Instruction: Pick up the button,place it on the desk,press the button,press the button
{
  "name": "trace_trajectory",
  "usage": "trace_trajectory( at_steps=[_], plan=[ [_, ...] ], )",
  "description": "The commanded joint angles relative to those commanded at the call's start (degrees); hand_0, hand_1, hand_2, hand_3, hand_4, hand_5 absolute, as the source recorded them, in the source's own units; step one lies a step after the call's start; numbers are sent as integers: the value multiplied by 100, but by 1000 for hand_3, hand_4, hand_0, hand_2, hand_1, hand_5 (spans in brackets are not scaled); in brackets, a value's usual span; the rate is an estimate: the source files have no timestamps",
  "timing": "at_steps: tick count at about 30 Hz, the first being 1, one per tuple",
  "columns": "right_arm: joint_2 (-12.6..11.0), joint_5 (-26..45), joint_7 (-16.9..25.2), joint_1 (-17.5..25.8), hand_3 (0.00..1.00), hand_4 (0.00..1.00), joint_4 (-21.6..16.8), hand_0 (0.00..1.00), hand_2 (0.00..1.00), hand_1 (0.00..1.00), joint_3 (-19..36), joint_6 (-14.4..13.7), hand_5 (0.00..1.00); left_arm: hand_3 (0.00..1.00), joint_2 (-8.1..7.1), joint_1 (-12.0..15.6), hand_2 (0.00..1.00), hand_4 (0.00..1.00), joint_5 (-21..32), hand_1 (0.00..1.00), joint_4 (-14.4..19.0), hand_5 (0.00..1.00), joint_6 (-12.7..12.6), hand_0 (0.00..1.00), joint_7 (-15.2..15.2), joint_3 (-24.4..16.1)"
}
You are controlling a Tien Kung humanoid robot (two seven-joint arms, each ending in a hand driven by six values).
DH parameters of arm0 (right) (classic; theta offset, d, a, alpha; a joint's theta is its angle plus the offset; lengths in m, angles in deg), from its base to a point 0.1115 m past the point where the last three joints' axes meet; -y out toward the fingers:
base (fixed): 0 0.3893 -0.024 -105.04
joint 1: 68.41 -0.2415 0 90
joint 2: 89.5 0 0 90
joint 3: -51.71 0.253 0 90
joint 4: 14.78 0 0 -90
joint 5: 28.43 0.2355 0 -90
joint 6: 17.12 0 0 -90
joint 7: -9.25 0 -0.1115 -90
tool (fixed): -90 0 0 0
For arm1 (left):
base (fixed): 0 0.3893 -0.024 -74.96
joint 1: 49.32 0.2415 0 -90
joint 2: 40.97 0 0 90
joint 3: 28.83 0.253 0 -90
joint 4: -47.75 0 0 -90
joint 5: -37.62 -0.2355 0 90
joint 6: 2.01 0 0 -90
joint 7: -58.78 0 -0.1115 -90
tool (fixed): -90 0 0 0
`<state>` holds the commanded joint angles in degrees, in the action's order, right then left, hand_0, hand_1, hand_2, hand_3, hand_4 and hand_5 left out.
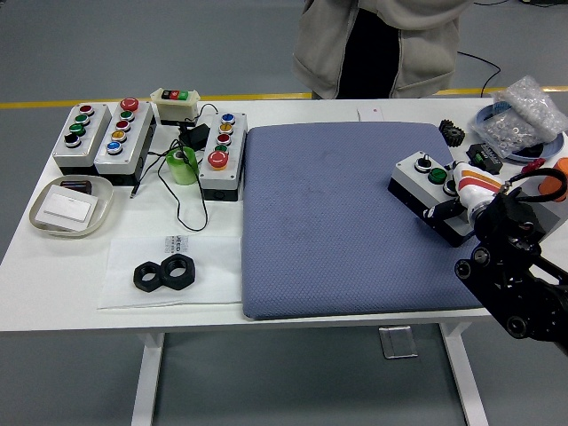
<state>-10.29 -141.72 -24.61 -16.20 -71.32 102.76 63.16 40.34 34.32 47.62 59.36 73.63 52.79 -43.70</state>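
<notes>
A small grey button box point(424, 184) with a black base, carrying a black knob and a green button, lies at the right edge of the blue mat point(337, 222). It sits slightly askew. My right hand point(463, 197), white with orange stripes on a black arm, is closed around the box's right end. Its fingers cover the near right part of the box. My left hand does not show.
Three grey button boxes point(122, 133) and a small cream one point(175, 105) stand at the back left beside a green tape roll point(182, 165). A tray point(71, 206) and black nuts point(164, 273) lie left. A parts bag point(524, 111), a gear point(451, 133) and an orange object point(557, 177) crowd the right. A person point(382, 44) stands behind.
</notes>
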Motion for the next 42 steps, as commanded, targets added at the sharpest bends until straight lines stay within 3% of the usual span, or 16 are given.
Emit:
trace_trajectory(
  at_steps=[1,6,7,17,22,27,31,35,42],
  plan=[
    [-18,-56,-18,3,708,978,-40,364,528,442,-7,-42,156,831,-1,-2,879,644,17,825,-1,998,1,710,-5,11],
    [-103,-256,-61,-3,708,978,-227,364,528,442,-32,-141,156,831,-3,-7,879,644,56,825,-4,998,4,710,-16,36],
    [-106,-261,-62,-3,633,958,-233,286,482,389,-33,-143,133,831,-3,-9,880,644,60,826,-4,998,5,710,-17,39],
    [-440,-231,91,22,612,942,-664,263,469,374,-217,-163,110,831,-4,-27,880,643,113,826,-8,998,8,710,-27,70],
    [-969,30,540,-51,607,945,-1220,298,468,380,-610,87,117,831,-8,-37,880,643,139,825,-11,998,10,711,-36,86],
    [-1643,449,1313,-198,619,952,-1926,334,471,397,-972,690,105,832,-13,-44,881,641,150,826,-12,998,13,711,-39,95],
    [-2087,549,1872,-358,622,923,-2347,342,474,399,-1312,993,94,831,-15,-49,881,642,158,826,-13,998,11,711,-42,95],
    [-2328,630,2247,-478,622,923,-2552,342,474,399,-1589,1053,94,831,-11,-54,881,642,164,826,-14,998,7,711,-43,95],
    [-2498,698,2700,-597,622,904,-2692,345,474,401,-1871,976,80,832,-5,-59,880,642,193,826,-13,998,5,710,-55,116]
  ],
)
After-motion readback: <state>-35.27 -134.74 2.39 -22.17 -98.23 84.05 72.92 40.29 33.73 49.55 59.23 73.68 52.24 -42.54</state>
